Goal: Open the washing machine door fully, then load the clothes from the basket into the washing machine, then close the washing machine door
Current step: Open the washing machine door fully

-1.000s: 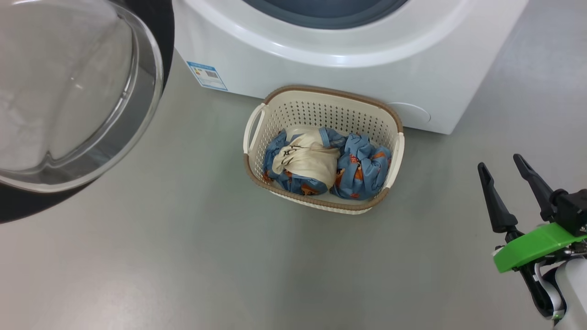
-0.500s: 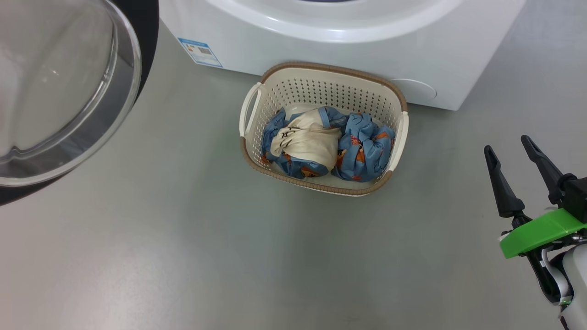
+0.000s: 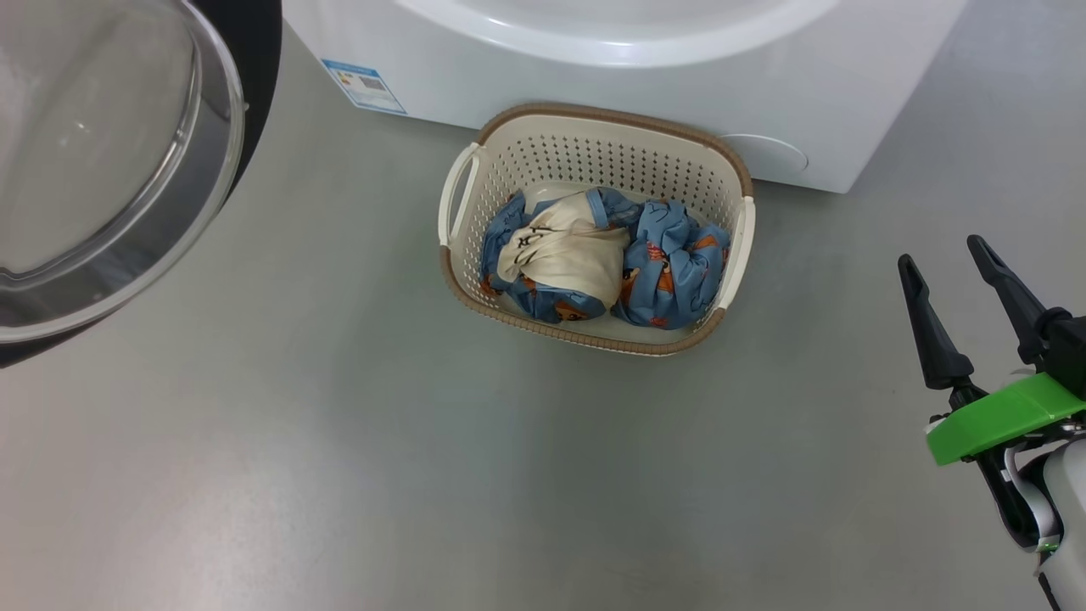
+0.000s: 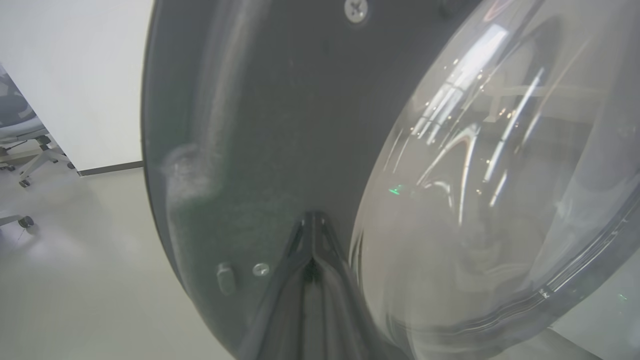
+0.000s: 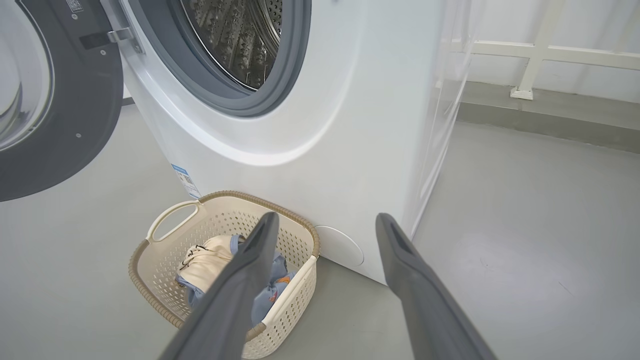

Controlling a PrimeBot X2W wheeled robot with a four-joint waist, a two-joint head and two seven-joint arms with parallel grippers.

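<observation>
The washing machine door (image 3: pixel 93 144) stands swung open at the upper left, its clear glass bowl facing me. My left gripper (image 4: pixel 311 220) is shut, its tips against the dark inner rim of the door (image 4: pixel 250 125) beside the glass. The white washing machine (image 3: pixel 628 76) shows its steel drum (image 5: pixel 240 35). In front of it on the floor sits the basket (image 3: pixel 594 114), holding the clothes (image 3: pixel 670 271): blue printed garments and a cream cloth (image 3: pixel 564 255). My right gripper (image 3: pixel 942 252) hangs open and empty to the right of the basket, and the basket (image 5: pixel 165 220) lies below and left of its fingers (image 5: pixel 250 280).
The machine's front carries a blue label (image 3: pixel 363 85) and a round lower cap (image 3: pixel 768 153). Bare grey floor (image 3: pixel 424 467) spreads in front of the basket. An office chair base (image 4: pixel 20 150) stands by a white wall. A white railing (image 5: pixel 540 50) runs behind the machine's right side.
The head camera has moved, so the machine, basket and door sit higher and further left in the picture. Both grippers keep their states, and the clothes lie as before.
</observation>
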